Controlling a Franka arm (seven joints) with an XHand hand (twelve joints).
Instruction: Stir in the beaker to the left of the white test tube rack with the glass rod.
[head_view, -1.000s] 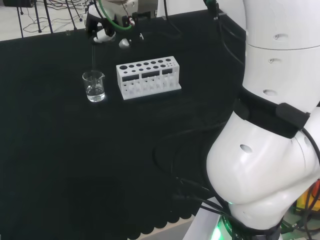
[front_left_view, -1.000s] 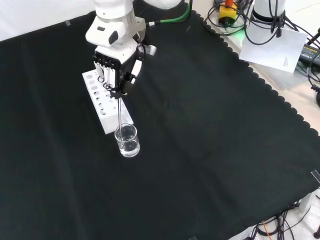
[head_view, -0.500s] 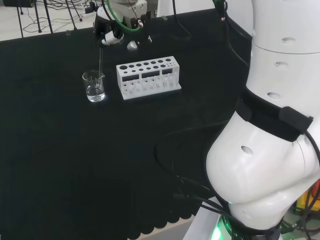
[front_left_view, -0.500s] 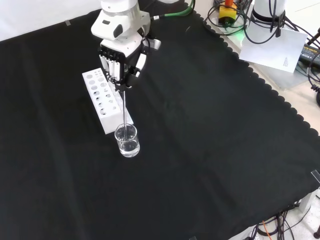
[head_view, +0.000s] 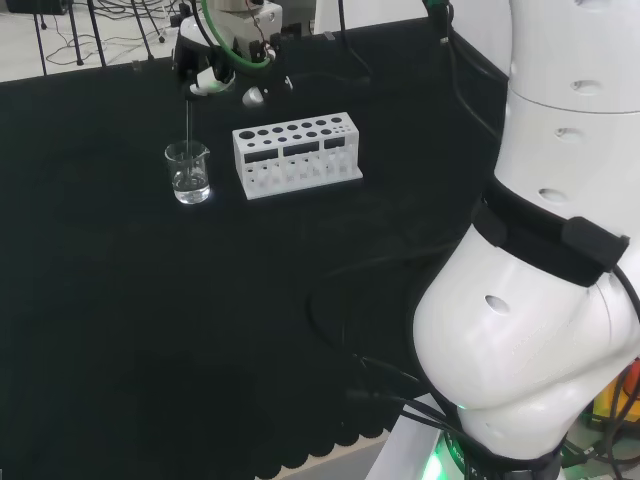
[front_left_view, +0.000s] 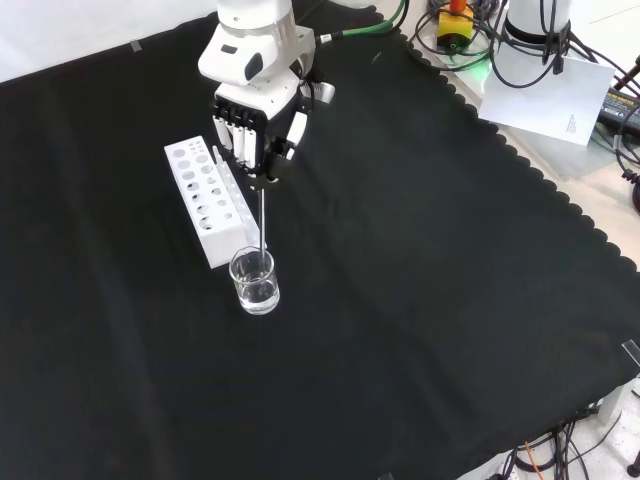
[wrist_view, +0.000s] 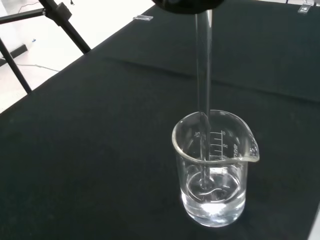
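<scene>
The hand (front_left_view: 255, 125) hangs above the desk (front_left_view: 420, 300) with its fingers curled around the top of a glass rod (front_left_view: 262, 215), which points almost straight down. The rod's lower end is inside the beaker (front_left_view: 254, 281); in the wrist view the rod (wrist_view: 202, 75) passes just inside the rim and its tip dips into the clear liquid at the bottom of the beaker (wrist_view: 215, 170), close to the wall on the side away from the spout. The liquid fills only the lower part of the glass.

In the head view the beaker (head_view: 188, 172) stands just to the left of the white rack (head_view: 296, 155), with a narrow strip of black cloth between them. In the front view the rack (front_left_view: 208, 200) lies behind and to the left of the beaker, and its near end is close to the glass but apart from it.

On the other sides of the beaker the cloth is bare, with wide open room toward the desk's scalloped edge (front_left_view: 540, 190) in the front view.
</scene>
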